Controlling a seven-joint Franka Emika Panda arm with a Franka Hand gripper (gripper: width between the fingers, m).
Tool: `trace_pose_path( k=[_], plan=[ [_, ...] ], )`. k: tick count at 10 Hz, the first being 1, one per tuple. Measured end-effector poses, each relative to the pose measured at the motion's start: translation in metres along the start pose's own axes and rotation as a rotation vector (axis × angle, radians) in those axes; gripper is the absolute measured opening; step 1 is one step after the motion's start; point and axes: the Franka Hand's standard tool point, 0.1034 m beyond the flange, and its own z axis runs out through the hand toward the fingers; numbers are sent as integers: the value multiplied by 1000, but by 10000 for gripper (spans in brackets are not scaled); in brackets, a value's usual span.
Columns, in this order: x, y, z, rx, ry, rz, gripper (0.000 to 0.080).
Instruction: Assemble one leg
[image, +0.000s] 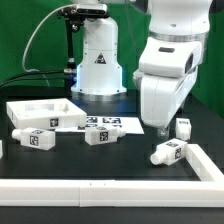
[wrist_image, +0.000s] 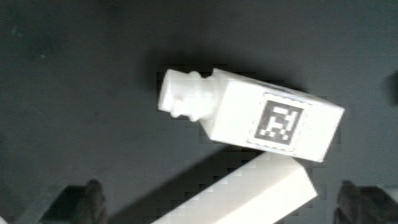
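A leg (wrist_image: 249, 112) lies on its side on the black table, a stubby white post with a tag marker on its flank and a round neck at one end. In the exterior view this leg (image: 168, 152) lies just below my gripper (image: 160, 128), which hangs above it. In the wrist view my gripper (wrist_image: 214, 205) is open and empty. Its dark fingers (wrist_image: 75, 200) stand wide apart, short of the leg and not touching it. Three more legs lie on the table: one (image: 36, 138), another (image: 102, 136) and a third (image: 184, 127).
A large white tray-like panel (image: 40, 112) lies at the exterior view's left. The marker board (image: 105, 123) lies by the robot base. A white rail (image: 110, 185) borders the front and right of the table; its corner (wrist_image: 249, 195) shows next to the leg.
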Motion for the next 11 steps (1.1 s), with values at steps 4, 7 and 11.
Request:
trace_pose_path(
  k=[4, 7, 11],
  plan=[
    [-1, 0, 0, 0, -2, -1, 649],
    [-1, 0, 1, 1, -3, 0, 649],
    [-15, -2, -6, -42, 13, 282, 649]
  ],
)
